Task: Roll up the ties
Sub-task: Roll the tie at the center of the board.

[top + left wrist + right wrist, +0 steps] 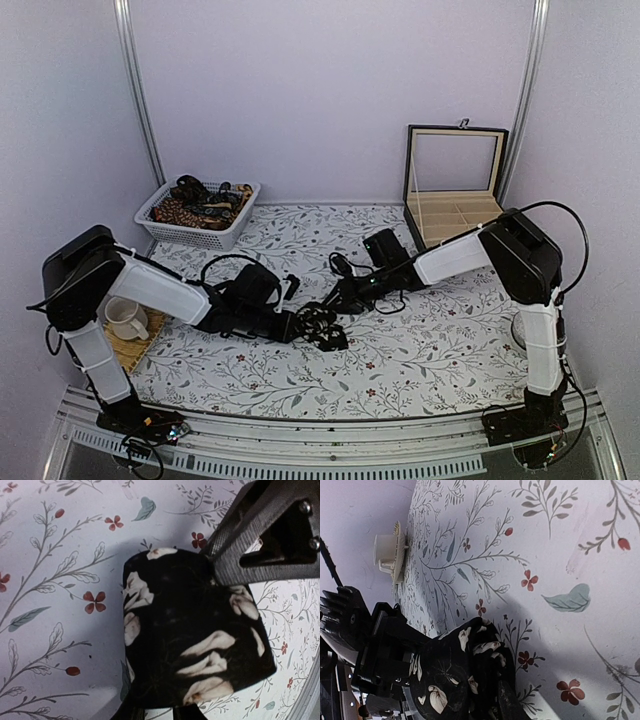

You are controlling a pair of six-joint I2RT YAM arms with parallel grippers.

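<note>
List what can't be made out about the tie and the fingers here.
Tie, top view: a small dark clump; how far it is rolled is too small to read.
Left fingers, left wrist view: cut off by the bottom edge, covered by the tie; grip unclear.
Right fingers, same view: one shows; the other seems behind the tie.
Basket, top view: contents too small to count.
</note>
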